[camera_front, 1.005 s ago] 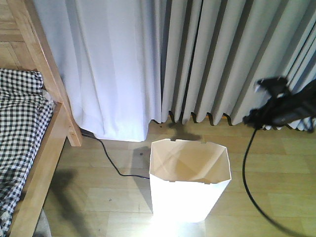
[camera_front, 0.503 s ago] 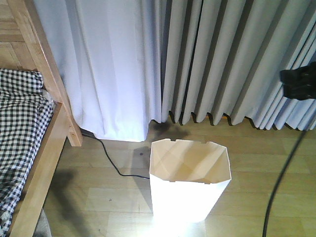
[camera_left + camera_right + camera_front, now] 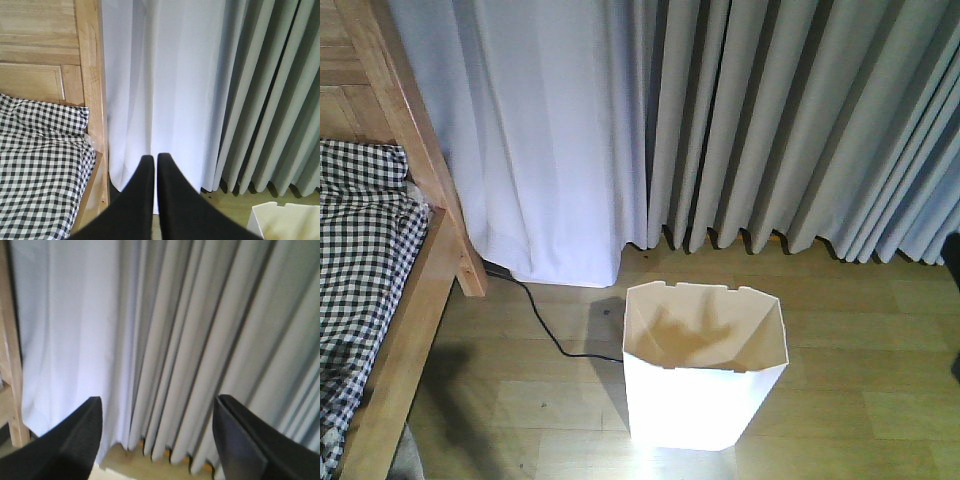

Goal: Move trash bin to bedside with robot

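Starting at the left edge, the bed (image 3: 390,300) carries checked bedding (image 3: 360,250). A black cable (image 3: 545,325) runs across the floor (image 3: 860,330) from the bed's post toward the bin (image 3: 703,365), which stands upright near the curtains (image 3: 720,120), well apart from the bed. The left gripper (image 3: 151,162) is clenched, fingers together; the right gripper (image 3: 157,412) is released, jaws wide, grasping nothing.

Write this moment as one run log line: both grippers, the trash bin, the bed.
left gripper: shut, empty | right gripper: open, empty | trash bin: upright on floor, untouched | bed: left of bin, gap between
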Motion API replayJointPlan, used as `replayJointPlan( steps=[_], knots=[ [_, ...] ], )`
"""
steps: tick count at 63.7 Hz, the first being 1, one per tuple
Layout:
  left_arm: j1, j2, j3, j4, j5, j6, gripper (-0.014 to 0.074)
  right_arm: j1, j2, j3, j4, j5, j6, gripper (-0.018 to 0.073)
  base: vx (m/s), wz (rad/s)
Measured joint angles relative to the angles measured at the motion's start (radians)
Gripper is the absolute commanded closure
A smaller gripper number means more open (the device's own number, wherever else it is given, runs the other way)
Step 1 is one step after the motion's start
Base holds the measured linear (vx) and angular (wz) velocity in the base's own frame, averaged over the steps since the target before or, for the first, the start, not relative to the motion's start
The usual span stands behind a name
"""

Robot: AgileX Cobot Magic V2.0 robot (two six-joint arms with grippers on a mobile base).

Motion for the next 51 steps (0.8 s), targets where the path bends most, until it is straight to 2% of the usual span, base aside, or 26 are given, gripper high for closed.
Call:
replayJointPlan(
  steps=[6,15,25,29,32,39,51],
  knots=[
    [0.0,0.0,0.0,0.0,0.0,0.0,0.0602,0.035,-0.115,0.045,-0.001,-0.022,0.0,0.0086,0.0,0.0],
    [0.0,0.0,0.0,0.0,0.0,0.0,0.0602,0.044,-0.253,0.112,0.011,-0.006,0.0,0.0086,0.0,0.0],
    [0.0,0.0,0.0,0.0,0.0,0.0,0.0602,0.045,-0.299,0.138,0.017,0.05,0.0,0.0114,0.0,0.0],
    [0.0,0.0,0.0,0.0,0.0,0.0,0.0602,0.045,-0.299,0.141,-0.002,0.05,0.0,0.0183,0.0,0.0],
    [0.0,0.0,0.0,0.0,0.0,0.0,0.0602,0.045,-0.299,0.141,-0.017,0.051,0.0,0.0279,0.0,0.0],
    [0.0,0.0,0.0,0.0,0.0,0.0,0.0602,0.045,-0.299,0.141,-0.035,0.052,0.007,0.0565,0.0,0.0],
    [0.0,0.0,0.0,0.0,0.0,0.0,0.0602,0.045,-0.299,0.141,-0.032,0.04,0.031,0.0569,0.0,0.0]
  ],
)
